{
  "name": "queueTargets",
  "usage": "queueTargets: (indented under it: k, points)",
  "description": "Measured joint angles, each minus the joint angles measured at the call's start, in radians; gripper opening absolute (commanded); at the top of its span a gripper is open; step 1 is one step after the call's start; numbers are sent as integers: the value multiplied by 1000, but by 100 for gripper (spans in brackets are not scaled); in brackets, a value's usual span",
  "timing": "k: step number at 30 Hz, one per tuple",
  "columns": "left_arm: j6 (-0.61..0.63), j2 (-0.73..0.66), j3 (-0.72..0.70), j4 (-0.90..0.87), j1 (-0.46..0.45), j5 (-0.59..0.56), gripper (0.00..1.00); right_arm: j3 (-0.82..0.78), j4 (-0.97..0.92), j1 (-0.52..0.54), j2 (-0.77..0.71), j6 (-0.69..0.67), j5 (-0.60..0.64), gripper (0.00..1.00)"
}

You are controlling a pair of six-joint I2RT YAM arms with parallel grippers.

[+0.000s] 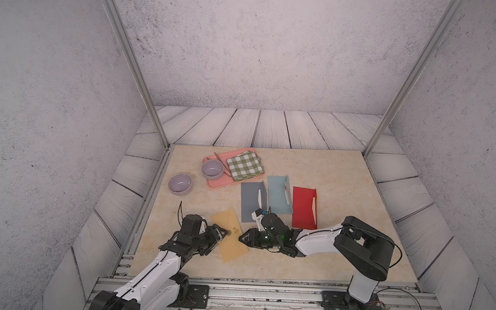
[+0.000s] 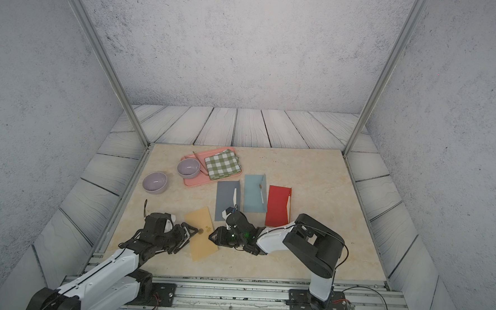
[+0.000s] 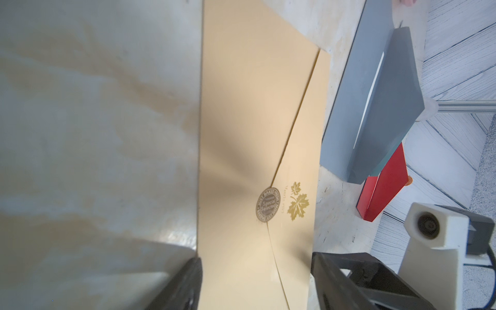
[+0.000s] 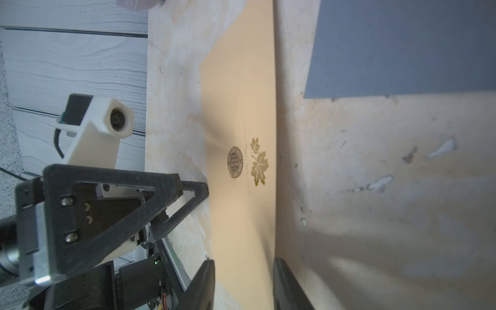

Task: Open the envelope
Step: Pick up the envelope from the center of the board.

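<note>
Round dark seal sticker [image 3: 267,204] reads "Special Selection" in the middle. The ring text is only partly legible, maybe "Just Baked Today". Beside it are gold maple leaves [image 3: 298,205] with a line of tiny script, too small to read. Both marks also show in the right wrist view, sticker [image 4: 234,161] and leaves [image 4: 259,163].

Tan envelope [image 1: 229,236] is kraft-coloured and flat, long side skewed. Its pointed flap is down, with the sticker sitting over the flap tip. It lies on the marble-look table [image 1: 338,239], front-left area, in both top views [image 2: 201,238], just in front of a grey envelope [image 1: 253,201].

Left gripper [image 1: 222,236] is low at the envelope's left edge, level with the sticker. Its jaws are spread wide, and in its wrist view [image 3: 256,256] the envelope shows between the fingers. Upper fingertip is at the paper edge; cannot tell if it touches.

Right gripper [image 1: 241,239] points at the opposite long edge, near the leaves. Its jaws stand apart [image 4: 243,261], narrower than the left's, with nothing pinched. The envelope sits between the two grippers.
</note>
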Motion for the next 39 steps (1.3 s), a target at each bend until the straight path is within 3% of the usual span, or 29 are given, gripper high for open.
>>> queueTargets:
  k: [10,18,29,39]
  points:
    - [-13,-7,-14,31,0,0,71,0,13,-9,31,89,2,33]
    - [-13,-9,-15,33,0,0,72,-6,14,-14,43,116,3,18]
    - [-14,-13,-18,35,0,-1,72,1,-15,-14,43,97,-2,24]
    - [-13,-20,-20,37,0,-18,72,21,-20,-18,67,89,-21,17]
